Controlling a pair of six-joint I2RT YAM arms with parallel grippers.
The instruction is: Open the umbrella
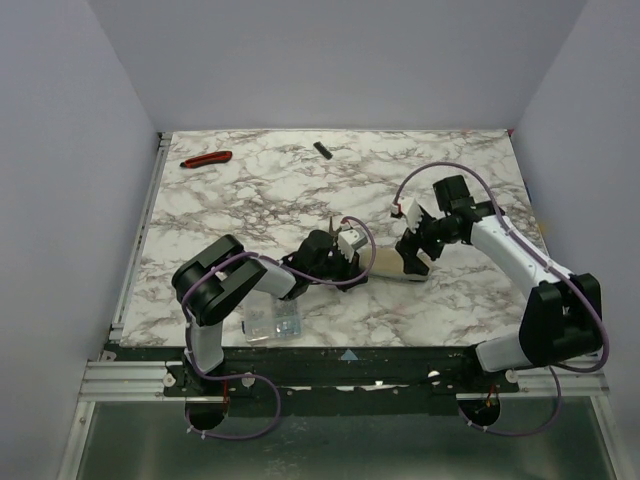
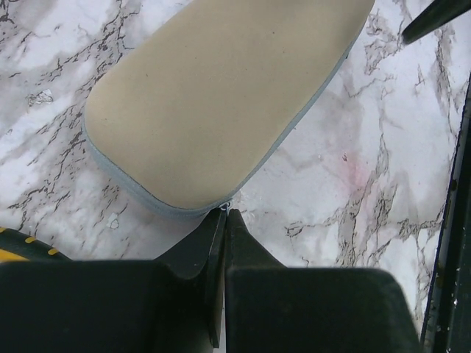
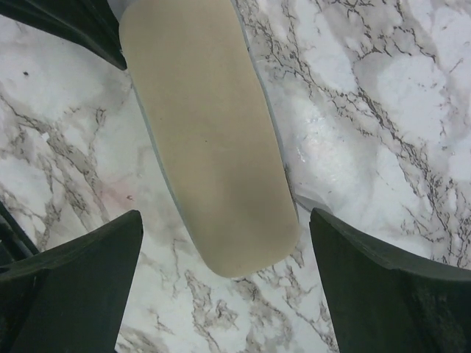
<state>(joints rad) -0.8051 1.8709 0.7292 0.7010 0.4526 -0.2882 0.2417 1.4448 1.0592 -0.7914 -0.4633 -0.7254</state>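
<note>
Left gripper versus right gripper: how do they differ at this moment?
The left gripper is shut, its tips meeting at the seam on one end of the umbrella; the right gripper is wide open, straddling the other end without touching. The right points mostly down at the packed umbrella; the left reaches in at a low slant.

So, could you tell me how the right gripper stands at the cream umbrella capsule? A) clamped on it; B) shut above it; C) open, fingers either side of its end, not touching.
C: the right gripper is open, with marble tabletop showing between each finger and the umbrella's rounded end.
</note>
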